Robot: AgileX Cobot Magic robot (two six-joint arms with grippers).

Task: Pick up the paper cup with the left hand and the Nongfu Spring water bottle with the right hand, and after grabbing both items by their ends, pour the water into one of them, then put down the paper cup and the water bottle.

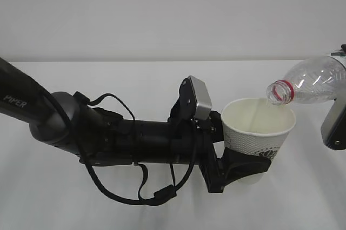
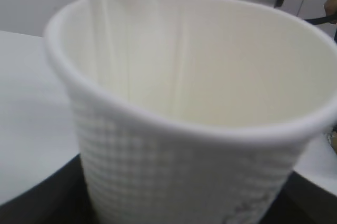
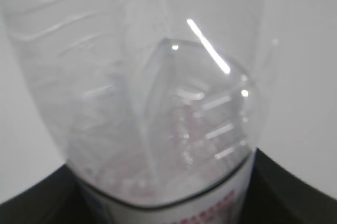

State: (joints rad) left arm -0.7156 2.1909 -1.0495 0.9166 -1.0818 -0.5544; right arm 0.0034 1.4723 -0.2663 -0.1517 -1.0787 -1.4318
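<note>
A: Black cables (image 1: 141, 195) loop under the left hand (image 1: 246, 168), nearest the exterior camera. That arm reaches in from the left, "PIPER" printed on its upper link, grey camera block (image 1: 198, 98) on top.

B: Fingers?

A: Pinching the paper cup (image 1: 257, 130) low on its wall. Cup is upright, lifted off the white tabletop (image 1: 135, 79), mouth open toward the bottle. Left wrist view fills with the cup (image 2: 189, 129): rolled rim, cream inside, dimpled outer wall.

B: Bottle position?

A: Nongfu Spring water bottle (image 1: 311, 81) is tipped neck-down from the upper right, red neck ring just above the cup's far rim. Right hand (image 1: 336, 119) holds it by the base end; its fingers (image 3: 37, 203) sit against both sides of the bottle (image 3: 158, 119), closed on it.

B: Water?

A: Possibly a thin stream at the mouth; too faint to confirm. Right wrist view is blurred.
</note>
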